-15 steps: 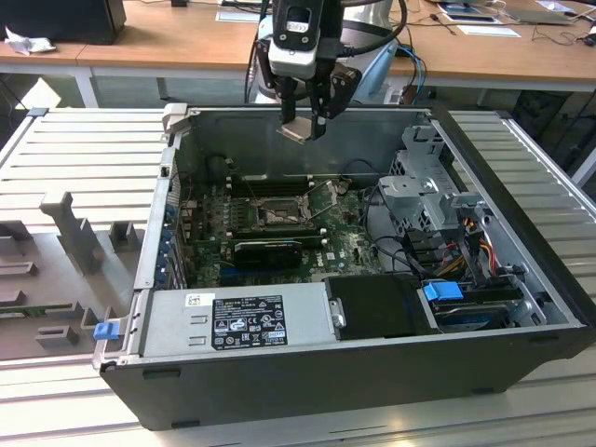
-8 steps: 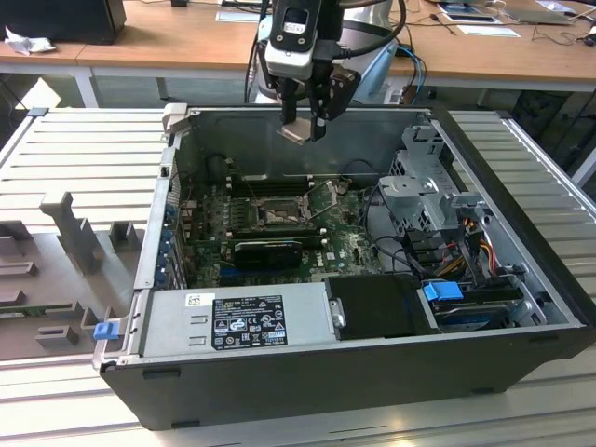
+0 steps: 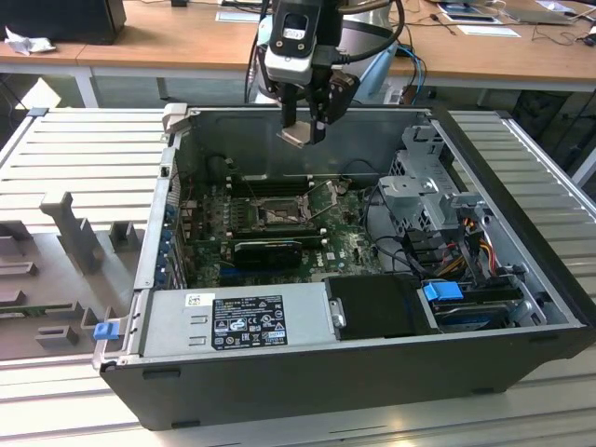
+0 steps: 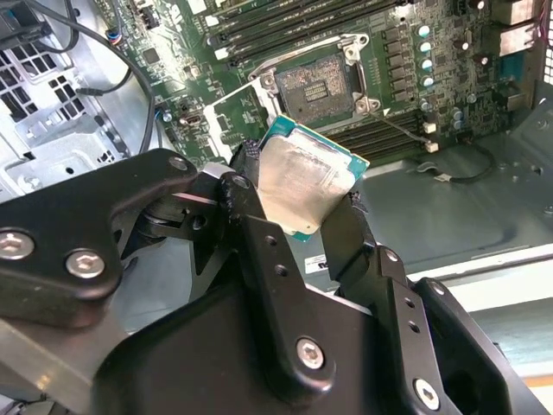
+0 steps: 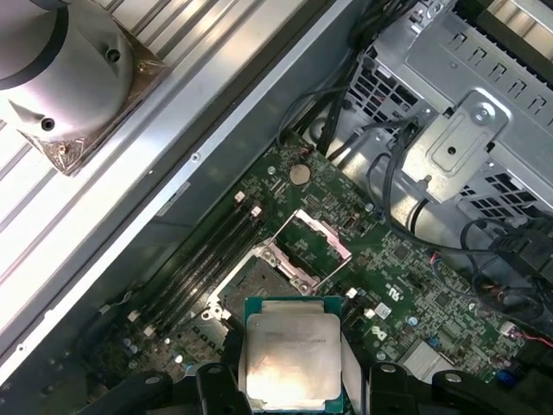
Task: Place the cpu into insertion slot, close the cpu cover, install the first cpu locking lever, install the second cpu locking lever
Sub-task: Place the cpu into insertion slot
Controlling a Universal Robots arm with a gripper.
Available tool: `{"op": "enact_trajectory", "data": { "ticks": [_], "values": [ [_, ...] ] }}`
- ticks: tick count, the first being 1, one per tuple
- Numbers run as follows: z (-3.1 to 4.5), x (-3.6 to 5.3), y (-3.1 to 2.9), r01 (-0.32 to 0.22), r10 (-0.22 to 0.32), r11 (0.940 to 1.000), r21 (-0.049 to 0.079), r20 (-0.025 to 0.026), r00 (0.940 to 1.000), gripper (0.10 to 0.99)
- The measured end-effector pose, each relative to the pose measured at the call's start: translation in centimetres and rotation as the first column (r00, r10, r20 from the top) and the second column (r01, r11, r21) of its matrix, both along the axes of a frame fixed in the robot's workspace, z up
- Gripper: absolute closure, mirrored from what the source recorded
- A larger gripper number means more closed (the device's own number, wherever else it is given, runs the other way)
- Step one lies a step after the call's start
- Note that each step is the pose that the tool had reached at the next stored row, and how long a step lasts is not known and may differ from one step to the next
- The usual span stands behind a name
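Note:
My gripper (image 3: 304, 128) hangs above the open computer case, near its back wall, shut on the cpu (image 3: 298, 136). In both wrist views the cpu (image 4: 302, 180) (image 5: 292, 354) is a flat square chip with a silver top and a green edge, pinched between the black fingers (image 4: 251, 216). Below it on the green board lies the insertion slot (image 3: 277, 213) (image 4: 318, 80) (image 5: 249, 287), uncovered. The cpu cover (image 4: 239, 105) (image 5: 314, 239) stands swung open beside the slot. The cpu is well above the slot and touches nothing else.
A grey power-supply box (image 3: 237, 318) fills the case's front. A metal drive cage (image 3: 424, 186) with bundled cables (image 3: 466, 247) stands at the exterior view's right. A long black card (image 3: 270, 250) lies just in front of the slot. Memory slots (image 4: 285, 35) run alongside it.

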State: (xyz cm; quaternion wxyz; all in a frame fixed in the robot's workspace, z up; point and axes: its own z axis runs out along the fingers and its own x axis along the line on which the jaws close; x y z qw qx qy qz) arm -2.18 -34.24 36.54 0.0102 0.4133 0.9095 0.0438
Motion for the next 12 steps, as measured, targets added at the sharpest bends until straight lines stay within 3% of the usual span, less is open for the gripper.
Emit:
{"op": "enact_trajectory", "data": {
  "ticks": [12],
  "values": [
    [-0.1, 0.0, 0.0, 0.055, -0.055, 0.9985, 0.0, 0.0007, 0.9985, 0.557]
  ]
}}
